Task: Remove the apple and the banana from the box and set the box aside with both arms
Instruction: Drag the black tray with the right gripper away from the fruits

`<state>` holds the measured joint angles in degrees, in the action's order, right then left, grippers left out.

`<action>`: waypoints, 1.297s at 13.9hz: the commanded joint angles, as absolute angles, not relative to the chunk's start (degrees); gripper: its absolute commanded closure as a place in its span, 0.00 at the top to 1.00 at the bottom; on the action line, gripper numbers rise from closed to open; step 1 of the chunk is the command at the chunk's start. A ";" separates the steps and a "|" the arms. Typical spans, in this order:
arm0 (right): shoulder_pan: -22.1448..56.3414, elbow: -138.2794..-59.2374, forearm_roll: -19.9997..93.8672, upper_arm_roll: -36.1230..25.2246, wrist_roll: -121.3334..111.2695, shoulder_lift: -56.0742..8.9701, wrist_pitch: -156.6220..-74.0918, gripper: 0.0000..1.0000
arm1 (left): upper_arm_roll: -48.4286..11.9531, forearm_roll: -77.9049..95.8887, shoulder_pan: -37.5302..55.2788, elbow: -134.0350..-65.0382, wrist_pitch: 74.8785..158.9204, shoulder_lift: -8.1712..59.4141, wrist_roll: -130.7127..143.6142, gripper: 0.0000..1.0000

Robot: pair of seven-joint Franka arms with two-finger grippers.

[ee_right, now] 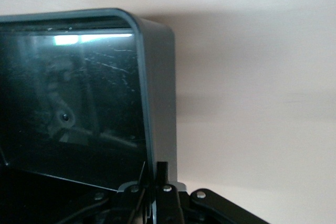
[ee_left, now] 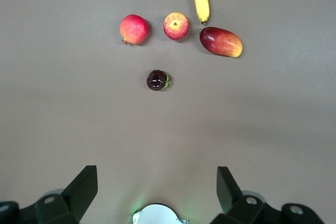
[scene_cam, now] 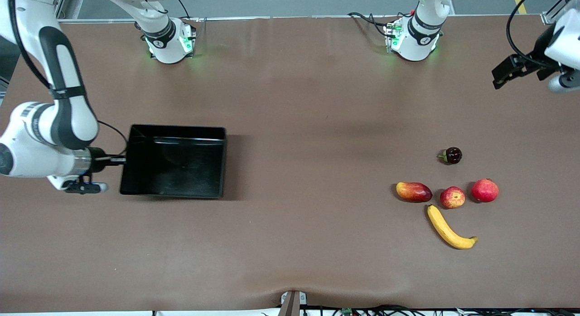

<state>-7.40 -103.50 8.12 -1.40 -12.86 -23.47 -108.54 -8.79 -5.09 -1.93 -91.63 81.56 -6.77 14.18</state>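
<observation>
Both fruits out already, lying on the table (scene_cam: pixel 290 261) well apart from the box (scene_cam: pixel 174 166), toward the left arm's end. Apple (scene_cam: pixel 452 197) just beside the banana (scene_cam: pixel 450 228), a little farther from the front camera than it, tucked between a mango (scene_cam: pixel 413 192) and a plain red round fruit (scene_cam: pixel 485 190); a small dark fruit (scene_cam: pixel 451 155) farther still from that camera. Probably set down there so as to leave the box's path free.

Box empty, held up off the table at the right arm's end. Right gripper (scene_cam: pixel 118 160) clenched on the box's short wall at that end, one finger inside the rim and one outside, as seen in the right wrist view (ee_right: pixel 156 192). Pinching the thin wall looks like the only purchase on so shallow a tray, good enough for lifting and carrying it.

Left gripper (scene_cam: pixel 503 78) released, jaws spread wide, up in the air over the table's edge at the left arm's end, well apart from the box, looking down on the fruit; waiting, holding nothing.

Judged nearly finished: only setting down and letting go of the box left. Risk: tray pivoting about the single pinch.
</observation>
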 commanded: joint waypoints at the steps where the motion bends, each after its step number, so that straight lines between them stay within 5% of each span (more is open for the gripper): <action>1: -15.53 -104.24 5.54 0.09 -20.63 -24.07 -111.08 0.00 | -7.91 -4.13 -1.23 -94.13 83.41 -8.79 12.57 1.00; 8: -23.03 -104.33 4.92 0.18 -25.57 -27.41 -114.16 0.00 | -8.09 -0.17 -3.43 -93.69 83.14 -8.70 7.91 1.00; 9: -23.03 -104.33 4.92 0.09 -25.49 -27.68 -114.34 0.17 | -7.91 -0.18 -3.43 -93.69 83.14 -8.79 7.91 1.00; 10: -23.20 -104.15 5.10 0.17 -25.58 -28.12 -114.43 0.99 | -7.82 -0.18 -3.51 -93.69 83.06 -8.79 7.82 1.00; 14: -23.29 -102.57 4.74 0.17 -32.16 -27.95 -110.84 1.00 | -7.73 -0.09 -4.48 -93.69 83.32 -8.44 7.91 1.00; 18: -21.10 -88.38 0.80 0.44 -36.12 -27.69 -100.78 1.00 | -7.91 -0.09 -4.57 -93.69 83.32 -8.44 7.91 1.00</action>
